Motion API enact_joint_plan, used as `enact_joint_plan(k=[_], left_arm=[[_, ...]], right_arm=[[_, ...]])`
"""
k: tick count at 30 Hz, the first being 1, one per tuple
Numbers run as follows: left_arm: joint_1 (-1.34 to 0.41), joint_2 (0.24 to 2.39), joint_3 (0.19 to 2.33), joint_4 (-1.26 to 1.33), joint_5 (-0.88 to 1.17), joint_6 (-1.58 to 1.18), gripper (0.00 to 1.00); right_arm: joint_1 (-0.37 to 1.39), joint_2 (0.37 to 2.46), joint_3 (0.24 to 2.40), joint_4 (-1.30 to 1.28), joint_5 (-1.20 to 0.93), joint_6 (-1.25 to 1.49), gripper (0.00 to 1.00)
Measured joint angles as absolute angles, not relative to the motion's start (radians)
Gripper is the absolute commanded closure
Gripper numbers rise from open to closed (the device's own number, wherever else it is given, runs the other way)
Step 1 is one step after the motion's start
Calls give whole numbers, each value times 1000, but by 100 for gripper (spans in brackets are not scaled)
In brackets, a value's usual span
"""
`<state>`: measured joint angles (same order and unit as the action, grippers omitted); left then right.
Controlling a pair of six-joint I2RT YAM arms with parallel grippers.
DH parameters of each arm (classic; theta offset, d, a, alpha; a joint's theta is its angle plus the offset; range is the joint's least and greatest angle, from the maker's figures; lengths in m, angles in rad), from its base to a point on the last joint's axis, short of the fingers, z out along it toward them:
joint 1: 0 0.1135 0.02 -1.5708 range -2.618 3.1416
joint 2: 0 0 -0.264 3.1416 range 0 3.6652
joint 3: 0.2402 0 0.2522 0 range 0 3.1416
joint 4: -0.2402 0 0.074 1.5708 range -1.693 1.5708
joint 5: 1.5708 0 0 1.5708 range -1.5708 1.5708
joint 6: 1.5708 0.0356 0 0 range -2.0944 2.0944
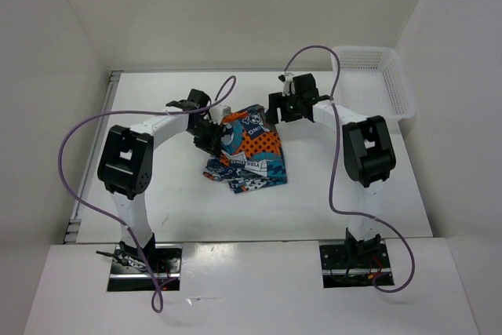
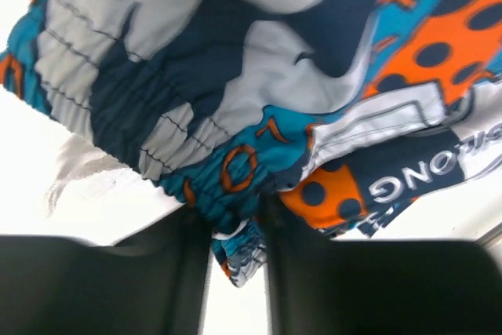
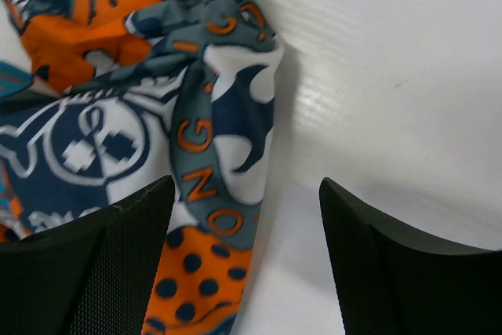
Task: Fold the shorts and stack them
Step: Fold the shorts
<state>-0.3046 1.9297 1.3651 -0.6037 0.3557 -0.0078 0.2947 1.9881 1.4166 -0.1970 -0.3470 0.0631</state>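
The shorts, in a teal, orange, navy and white print, lie in a rumpled heap mid-table. My left gripper is at the heap's left edge. In the left wrist view its two dark fingers pinch a bunch of the gathered waistband, and the shorts fill the view above. My right gripper hangs at the heap's far right corner. In the right wrist view it stands open, with the fabric's edge lying by its left finger and bare table by the right one.
A white mesh basket stands at the table's far right corner. White walls close in the table on the left, back and right. Purple cables loop over both arms.
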Motion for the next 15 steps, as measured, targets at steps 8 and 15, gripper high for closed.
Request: enact_joint_plan(k=[8,15], left_arm=[[-305,1931,1416,-627,376,-3,100],[-305,1931,1417,-645,378,-4,100]], right_arm=[[295,2164,1612,-174,-302,151,37],[295,2224,1657,-154,-290,216,49]])
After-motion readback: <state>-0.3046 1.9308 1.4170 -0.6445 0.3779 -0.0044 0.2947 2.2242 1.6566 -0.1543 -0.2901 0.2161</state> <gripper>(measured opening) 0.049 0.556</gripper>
